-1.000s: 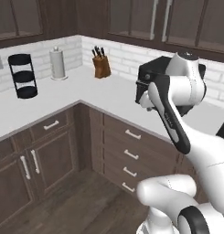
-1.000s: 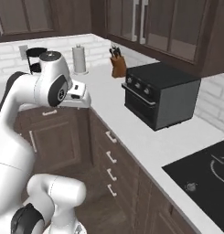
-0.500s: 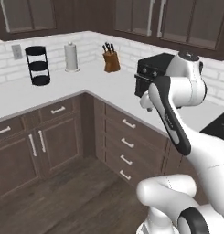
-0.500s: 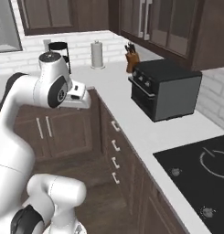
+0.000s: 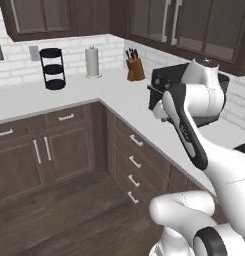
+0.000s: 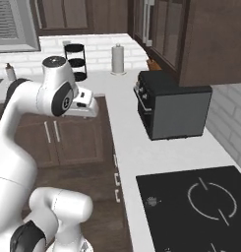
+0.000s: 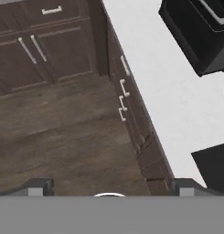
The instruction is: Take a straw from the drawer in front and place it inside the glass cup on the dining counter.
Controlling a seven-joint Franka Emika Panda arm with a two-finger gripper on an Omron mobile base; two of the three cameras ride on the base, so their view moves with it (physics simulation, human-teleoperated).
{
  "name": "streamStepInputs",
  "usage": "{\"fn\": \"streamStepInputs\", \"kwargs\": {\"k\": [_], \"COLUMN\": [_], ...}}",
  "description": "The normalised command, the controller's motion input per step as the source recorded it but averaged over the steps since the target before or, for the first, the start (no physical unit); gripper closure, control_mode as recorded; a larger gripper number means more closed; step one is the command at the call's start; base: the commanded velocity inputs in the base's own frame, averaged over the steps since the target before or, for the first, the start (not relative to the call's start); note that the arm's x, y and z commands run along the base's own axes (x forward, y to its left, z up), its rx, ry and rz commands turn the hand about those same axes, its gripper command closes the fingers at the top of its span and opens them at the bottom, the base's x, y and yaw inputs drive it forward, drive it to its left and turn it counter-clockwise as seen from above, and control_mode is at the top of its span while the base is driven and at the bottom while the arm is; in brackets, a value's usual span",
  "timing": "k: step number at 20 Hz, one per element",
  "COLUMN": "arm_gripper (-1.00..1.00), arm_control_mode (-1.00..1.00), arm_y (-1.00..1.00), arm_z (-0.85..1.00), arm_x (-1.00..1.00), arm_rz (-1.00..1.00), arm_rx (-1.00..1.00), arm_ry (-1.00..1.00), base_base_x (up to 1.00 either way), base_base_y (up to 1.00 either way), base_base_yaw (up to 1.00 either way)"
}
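The gripper (image 7: 109,187) is standing wide apart with nothing between its jaws: in the hand view one dark fingertip (image 7: 36,186) is sitting at the lower left of the frame and the other at the lower right, with bare wooden floor (image 7: 67,141) showing between them. In the left base view the white arm (image 5: 186,130) is rising from the lower right and bending over the white wall counter (image 5: 119,95) at mid-frame.

A stack of dark-brown drawers is sitting under that counter. In the left base view the top drawer (image 5: 136,140) of the stack is lying just below the counter edge, centre of the frame, closed flush, its short silver handle showing. In the hand view the same stack is running down the centre of the frame.

Which drawer holds the straw cannot be told.

On the counter, a black toaster oven (image 6: 171,106) is sitting at centre right of the right base view, and a black cooktop (image 6: 191,206) is filling the lower right. A knife block (image 5: 135,68), a paper-towel roll (image 5: 93,62) and a black tiered stand (image 5: 53,68) are lining up along the top of the left base view.
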Motion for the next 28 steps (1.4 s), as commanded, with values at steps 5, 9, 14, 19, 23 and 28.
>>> {"fn": "streamStepInputs", "kwargs": {"k": [5, 9, 14, 19, 23, 28], "arm_gripper": [-1.0, -1.0, -1.0, -1.0, -1.0, -1.0], "arm_control_mode": [-1.0, -1.0, -1.0, -1.0, -1.0, -1.0], "arm_y": [-0.08, 0.78, 0.94, 0.75, 0.56, 0.31], "arm_z": [-0.18, -0.14, -0.36, -0.62, -0.75, -0.83], "arm_x": [0.0, 0.03, 0.3, 0.49, 0.58, 0.59], "arm_rz": [0.19, 0.0, -0.02, -0.06, -0.08, -0.08], "arm_rx": [-0.03, -0.27, -0.4, -0.4, -0.41, -0.42], "arm_ry": [0.0, -0.03, -0.01, 0.0, 0.0, 0.0], "base_base_x": [0.0, 0.0, 0.0, 0.0, 0.0, 0.0], "base_base_y": [0.0, 0.0, 0.0, 0.0, 0.0, 0.0], "base_base_yaw": [0.0, 0.0, 0.0, 0.0, 0.0, 0.0]}}
